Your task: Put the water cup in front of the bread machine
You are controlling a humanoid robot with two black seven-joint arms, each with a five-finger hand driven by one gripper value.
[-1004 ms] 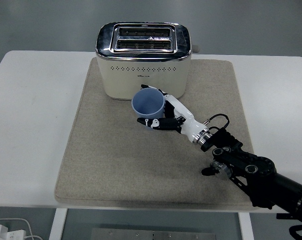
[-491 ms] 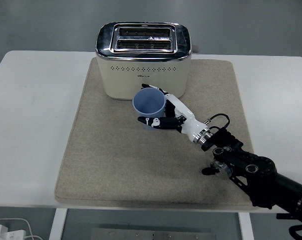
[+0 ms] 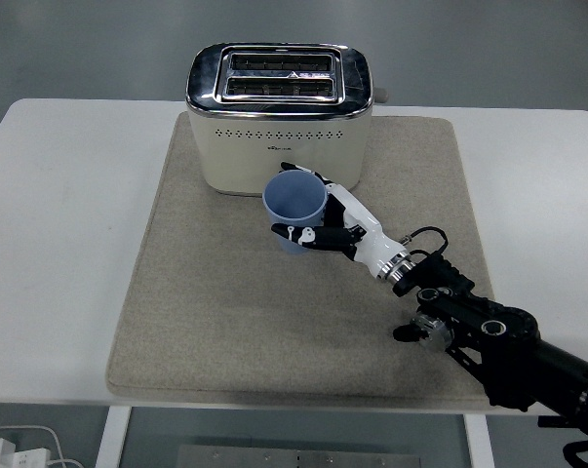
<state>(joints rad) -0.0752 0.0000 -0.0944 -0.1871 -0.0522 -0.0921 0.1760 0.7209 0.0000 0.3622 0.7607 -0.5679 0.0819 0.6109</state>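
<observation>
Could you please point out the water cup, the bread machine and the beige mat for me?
water cup (image 3: 295,198): head view, inside of its blue bowl.
bread machine (image 3: 279,146): head view, cream front wall.
beige mat (image 3: 225,312): head view, bare near-left area.

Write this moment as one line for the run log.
right hand: shut on blue cup | cup: upright, before toaster, over beige mat | left arm: not in view

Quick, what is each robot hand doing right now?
Right robot hand: closed around the blue cup, in front of the toaster.
Left robot hand: not in the picture.
</observation>
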